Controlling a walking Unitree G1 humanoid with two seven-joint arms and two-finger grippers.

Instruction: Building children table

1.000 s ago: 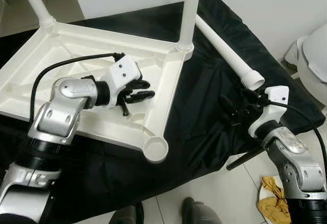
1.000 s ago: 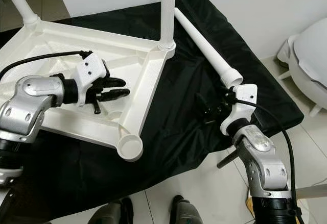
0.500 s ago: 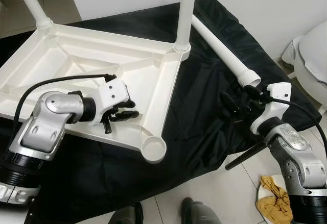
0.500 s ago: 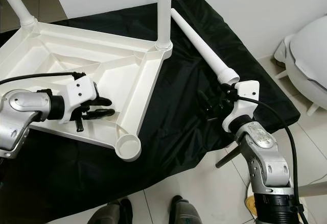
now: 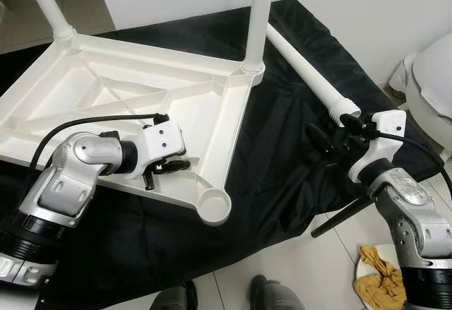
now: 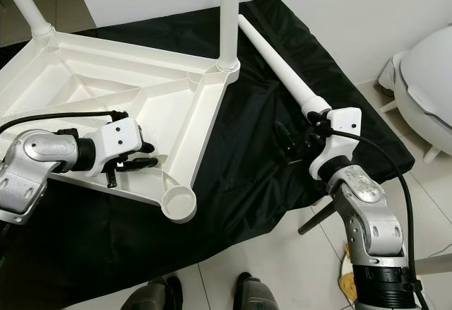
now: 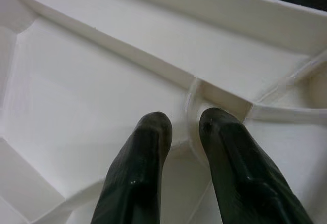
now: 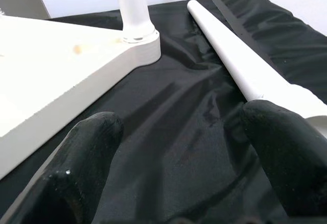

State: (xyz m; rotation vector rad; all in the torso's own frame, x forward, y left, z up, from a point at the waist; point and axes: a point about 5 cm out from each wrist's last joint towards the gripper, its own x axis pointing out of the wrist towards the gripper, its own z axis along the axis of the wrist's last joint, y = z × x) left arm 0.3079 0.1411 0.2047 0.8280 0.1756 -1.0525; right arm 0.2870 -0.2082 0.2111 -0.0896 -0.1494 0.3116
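the white plastic table top [image 5: 134,105] lies upside down on a black cloth [image 5: 282,162], ribs facing up. two white legs stand screwed into its far corners, one at the back left [image 5: 44,3] and one at the back right [image 5: 258,17]. the near corner socket [image 5: 214,210] is an open round cup. a loose leg [image 5: 311,77] lies on the cloth just right of the table top, its wider collared end pointing toward the right gripper [image 6: 300,140]. that gripper hovers over the cloth with its jaws spread wide, one finger close to the loose leg's end, holding nothing. the left gripper [image 7: 184,132] reaches into the underside of the table top, its jaws slightly parted on either side of a thin rib. beyond the cloth, pale floor tiles [image 5: 296,267] and a yellow rag [image 5: 378,278].
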